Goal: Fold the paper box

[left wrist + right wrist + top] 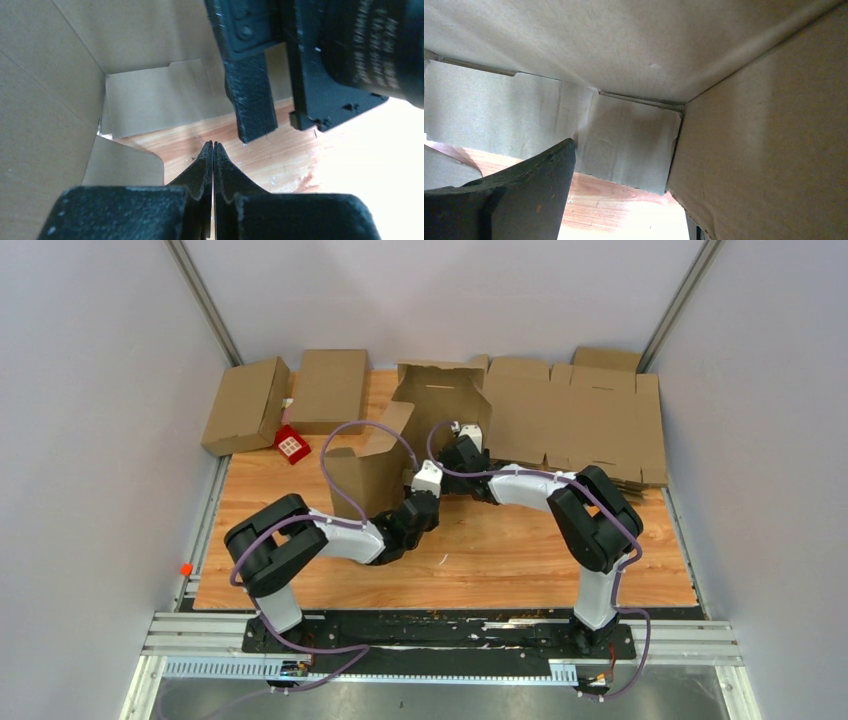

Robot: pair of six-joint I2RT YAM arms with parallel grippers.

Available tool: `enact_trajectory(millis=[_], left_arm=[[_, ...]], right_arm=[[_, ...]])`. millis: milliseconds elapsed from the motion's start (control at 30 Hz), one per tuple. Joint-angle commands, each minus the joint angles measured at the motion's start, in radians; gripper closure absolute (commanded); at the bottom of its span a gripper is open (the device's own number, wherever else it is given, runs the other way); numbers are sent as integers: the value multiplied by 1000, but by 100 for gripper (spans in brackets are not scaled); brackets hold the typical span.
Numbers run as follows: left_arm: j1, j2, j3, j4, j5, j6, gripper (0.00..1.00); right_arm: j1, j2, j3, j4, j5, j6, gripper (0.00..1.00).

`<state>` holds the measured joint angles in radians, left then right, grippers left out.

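The paper box (375,462) stands half formed at the middle of the wooden table, its brown flaps (440,395) raised behind it. My left gripper (428,480) is at the box's right opening. In the left wrist view its fingertips (213,146) are pressed together with nothing between them, low over the wood, facing the box's inner walls (50,115). My right gripper (463,450) reaches in from the right and is open. One of its fingers (529,190) shows; a cardboard wall (774,130) hides the other. In the left wrist view a strip of wall sits between the right gripper's fingers (250,100).
Two folded boxes (245,405) (328,390) lie at the back left with a small red item (291,445) beside them. A stack of flat cardboard blanks (585,425) covers the back right. The table's front edge (450,605) runs just ahead of the arm bases.
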<state>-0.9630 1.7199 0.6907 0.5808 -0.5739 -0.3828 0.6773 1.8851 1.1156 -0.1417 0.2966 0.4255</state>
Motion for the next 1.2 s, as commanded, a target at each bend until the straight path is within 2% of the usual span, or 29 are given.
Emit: enact_trajectory(millis=[0, 167, 300, 433, 600, 667, 800, 933, 1067, 1167], left_arm=[[-70, -32, 68, -110, -146, 163, 100], [-107, -64, 159, -280, -247, 263, 100], [-109, -87, 209, -383, -259, 312, 100], [-80, -71, 284, -541, -268, 280, 100], [-52, -70, 294, -597, -318, 296, 100], [-24, -65, 351, -727, -267, 308, 100], [43, -59, 401, -839, -132, 276, 100], [64, -32, 427, -892, -130, 250, 100], [64, -91, 376, -835, -125, 244, 100], [64, -148, 371, -855, -133, 256, 100]], right_arm=[[6, 34, -8, -83, -82, 10, 28], [6, 33, -10, -83, -83, 9, 28], [6, 33, -9, -83, -83, 7, 28], [6, 31, -10, -83, -84, 7, 28], [6, 29, -10, -87, -81, 5, 28], [7, 27, -8, -88, -82, 3, 28], [6, 24, -11, -87, -80, 1, 28], [6, 23, -8, -90, -82, -1, 28], [6, 20, -6, -91, -83, -3, 28], [6, 19, -5, -93, -83, -3, 28]])
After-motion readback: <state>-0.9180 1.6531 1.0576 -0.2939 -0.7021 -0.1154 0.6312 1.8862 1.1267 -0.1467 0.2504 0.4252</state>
